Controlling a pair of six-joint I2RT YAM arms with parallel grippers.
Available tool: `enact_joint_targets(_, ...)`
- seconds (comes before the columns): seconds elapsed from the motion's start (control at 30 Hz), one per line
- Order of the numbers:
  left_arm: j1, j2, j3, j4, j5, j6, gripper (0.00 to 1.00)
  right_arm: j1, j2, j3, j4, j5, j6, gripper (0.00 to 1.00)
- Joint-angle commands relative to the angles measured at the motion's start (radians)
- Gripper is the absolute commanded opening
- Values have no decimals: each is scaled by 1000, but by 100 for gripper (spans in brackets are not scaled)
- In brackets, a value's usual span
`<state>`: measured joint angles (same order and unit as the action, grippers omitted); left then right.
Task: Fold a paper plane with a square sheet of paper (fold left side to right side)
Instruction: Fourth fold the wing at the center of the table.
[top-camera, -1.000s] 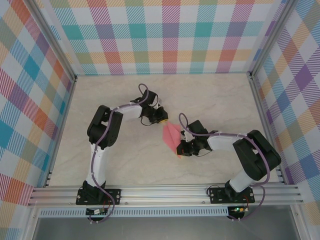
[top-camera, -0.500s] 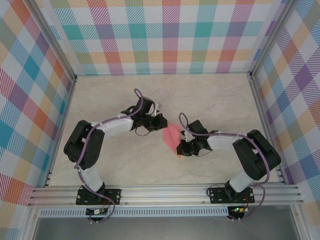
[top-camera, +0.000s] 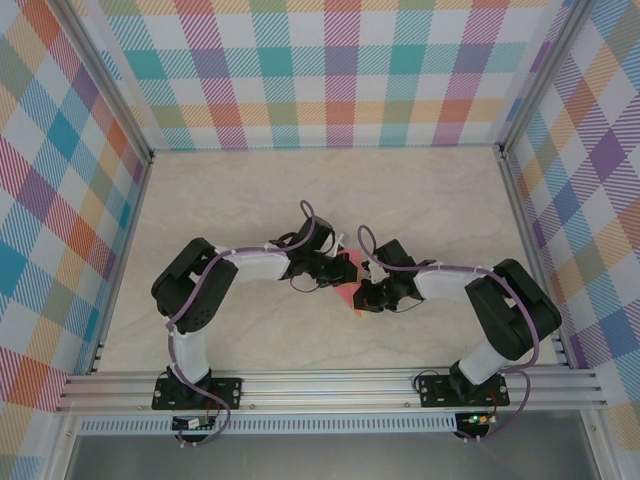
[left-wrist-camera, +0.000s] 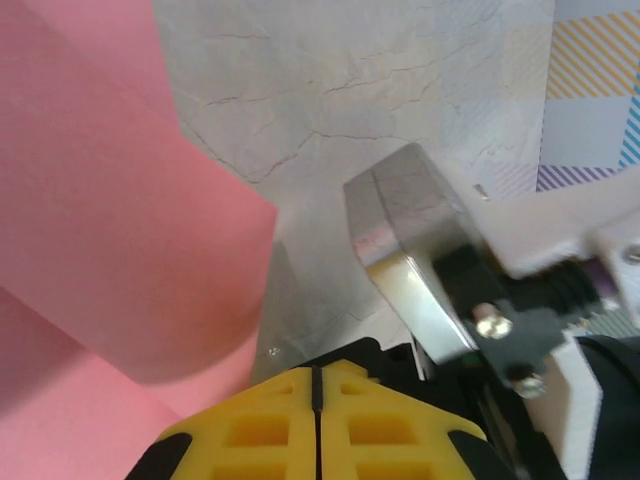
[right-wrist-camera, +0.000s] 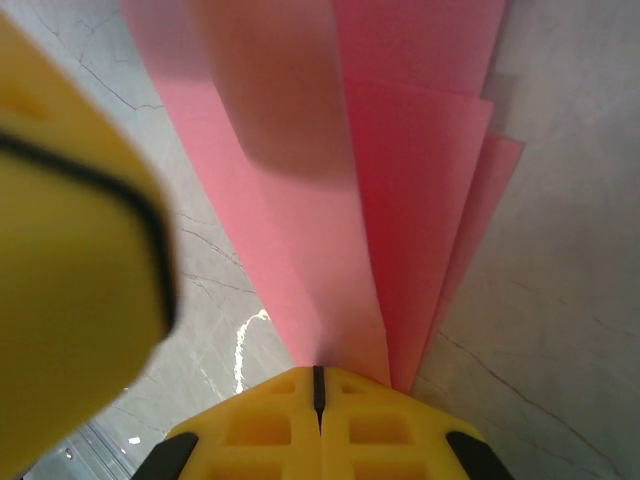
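Note:
The pink-red sheet of paper (top-camera: 348, 270) lies mid-table, folded into a slim pointed shape with several layers. In the right wrist view the paper (right-wrist-camera: 400, 180) fans away from my right gripper (right-wrist-camera: 319, 372), which is shut on its narrow end. From above, the right gripper (top-camera: 363, 297) sits at the paper's near tip. My left gripper (top-camera: 337, 268) is over the paper, near its right edge. Its yellow jaws (left-wrist-camera: 317, 378) are shut with nothing seen between them, and the paper (left-wrist-camera: 120, 220) curls up just to their left. A blurred left finger (right-wrist-camera: 80, 250) looms beside the paper.
The marbled tabletop (top-camera: 250, 200) is walled by checked panels (top-camera: 330, 70) on three sides. An aluminium rail (top-camera: 330, 385) runs along the near edge. Metal and black parts of the right arm's wrist (left-wrist-camera: 420, 250) stand close to the left gripper.
The left arm has swung right and nearer, bringing its gripper from the paper's far-left corner to over the paper, its jaws closing on the way. The right arm and the paper's tip stayed put.

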<state>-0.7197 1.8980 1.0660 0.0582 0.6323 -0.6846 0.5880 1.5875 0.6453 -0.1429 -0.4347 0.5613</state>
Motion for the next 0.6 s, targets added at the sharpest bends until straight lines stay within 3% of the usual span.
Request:
enact_joint_targets(0.0,-6,29,-8,38,30,-13,5,6,52,-37,-161,69,-15,0)
enact_joint_targets(0.57,5,147,14,55,18,11,4,6,65,-28,-183,77,-28,0)
